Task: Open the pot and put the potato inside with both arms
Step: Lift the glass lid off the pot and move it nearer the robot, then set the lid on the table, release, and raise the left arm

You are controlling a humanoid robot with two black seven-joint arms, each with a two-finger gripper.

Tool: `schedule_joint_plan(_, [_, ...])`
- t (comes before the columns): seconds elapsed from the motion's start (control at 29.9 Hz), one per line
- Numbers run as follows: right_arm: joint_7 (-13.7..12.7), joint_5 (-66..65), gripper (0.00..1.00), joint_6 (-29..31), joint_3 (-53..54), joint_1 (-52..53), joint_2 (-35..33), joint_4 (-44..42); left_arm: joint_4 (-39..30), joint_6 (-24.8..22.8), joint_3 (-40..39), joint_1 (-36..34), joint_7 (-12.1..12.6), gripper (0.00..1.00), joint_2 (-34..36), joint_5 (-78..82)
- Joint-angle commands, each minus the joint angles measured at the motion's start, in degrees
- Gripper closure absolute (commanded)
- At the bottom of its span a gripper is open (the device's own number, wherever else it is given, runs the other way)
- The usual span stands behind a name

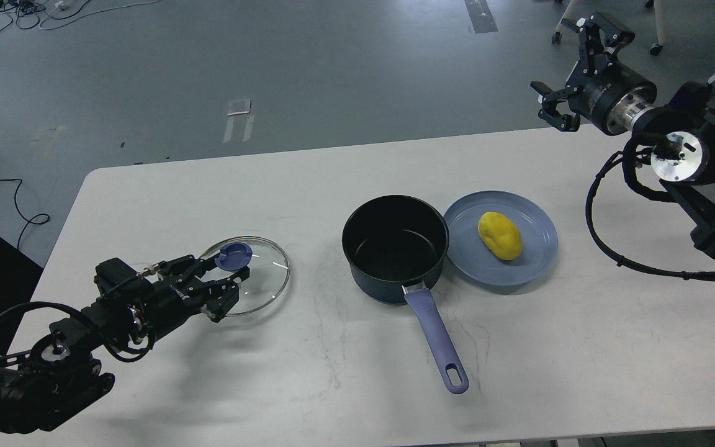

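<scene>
The dark pot (395, 248) stands open and empty at the table's middle, its purple handle (437, 341) pointing to the near edge. The yellow potato (499, 234) lies on a blue plate (540, 257) touching the pot's right side. The glass lid (258, 279) with its purple knob (233, 256) is low at the table's left, on or just above the surface. My left gripper (224, 279) holds the lid at the knob. My right gripper (567, 71) is open and empty, high above the table's far right edge, well away from the potato.
The white table (332, 385) has a rounded far left corner and a bare front half. My right arm's cable loop (606, 248) hangs over the table's right side near the plate. Grey floor with cables lies beyond.
</scene>
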Motion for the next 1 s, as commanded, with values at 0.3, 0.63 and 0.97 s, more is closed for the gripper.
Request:
schedule_joint_plan(0.3, [0.0, 0.0, 0.0, 0.0, 0.1, -0.1, 0.0, 0.0, 2.8, 0.0, 0.0, 0.7, 0.0, 0.09, -2.4, -0.2])
schedule_joint_plan(0.63, [0.1, 0.0, 0.0, 0.2, 0.1, -0.1, 0.0, 0.0, 1.2, 0.0, -0.1, -2.7, 0.0, 0.02, -1.8, -9.9])
schedule_joint_plan(0.97, [0.2, 0.0, 0.0, 0.2, 0.1, -0.2, 0.0, 0.0, 0.2, 0.0, -0.6, -10.9, 0.0, 0.02, 0.5, -13.6])
